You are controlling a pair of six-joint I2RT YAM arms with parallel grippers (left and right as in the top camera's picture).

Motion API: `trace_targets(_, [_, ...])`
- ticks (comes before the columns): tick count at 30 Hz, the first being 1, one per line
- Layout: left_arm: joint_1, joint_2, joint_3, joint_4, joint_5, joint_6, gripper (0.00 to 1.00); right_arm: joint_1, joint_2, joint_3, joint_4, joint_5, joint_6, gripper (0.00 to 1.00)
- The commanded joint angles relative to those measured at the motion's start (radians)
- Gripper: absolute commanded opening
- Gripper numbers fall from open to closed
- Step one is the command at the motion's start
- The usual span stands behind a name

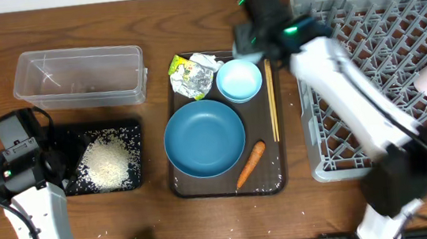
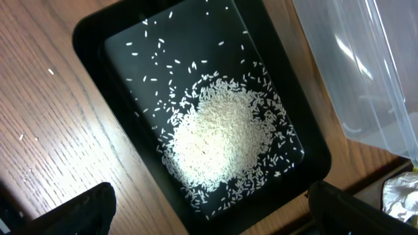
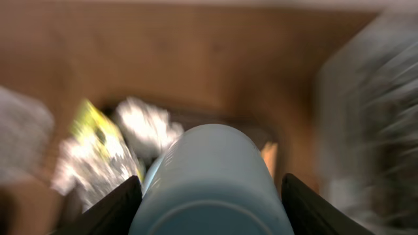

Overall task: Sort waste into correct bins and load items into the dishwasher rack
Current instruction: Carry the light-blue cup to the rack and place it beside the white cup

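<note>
Wooden table (image 1: pixel 208 223) under both arms: my right gripper (image 3: pixel 210 184) grips a cup, my left gripper (image 2: pixel 209 196) is empty.
My right gripper is about half closed, its two fingers pressed against the sides of the small light-blue cup (image 1: pixel 239 79). The crumpled yellow-green and silver wrapper (image 3: pixel 98 147) lies just ahead on its left, and the large grey plastic pegged rack (image 1: pixel 313 125) is off to its right. My left gripper hangs spread wide, holding nothing, above the shallow black rectangular tray (image 2: pixel 91 39). The heap of white rice grains (image 2: pixel 219 140) lies just ahead of its fingertips, and the clear plastic rectangular tub (image 2: pixel 366 72) is beyond on its right.
</note>
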Motion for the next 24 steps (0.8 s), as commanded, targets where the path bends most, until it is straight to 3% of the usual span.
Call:
trace_targets(1, [0.005,0.001,0.017,0.001,-0.005,-0.002,0.96,-0.093,-0.177,0.053,-0.024,0.103,-0.053,0.57])
trace_targets(7, [0.005,0.001,0.017,0.001,-0.005,-0.002,0.96,-0.371,-0.296,0.053,-0.120,0.178,-0.066,0.58])
trace_targets(15, [0.005,0.001,0.017,0.001,-0.005,-0.002,0.96,-0.861,-0.262,0.020,-0.190,0.138,-0.002,0.58])
trace_targets(20, [0.005,0.001,0.017,0.001,-0.005,-0.002,0.96,-1.064,-0.174,0.014,-0.217,0.040,0.039,0.59])
trace_targets(24, [0.005,0.001,0.017,0.001,-0.005,-0.002,0.96,-1.146,-0.104,0.014,-0.225,0.036,0.051,0.60])
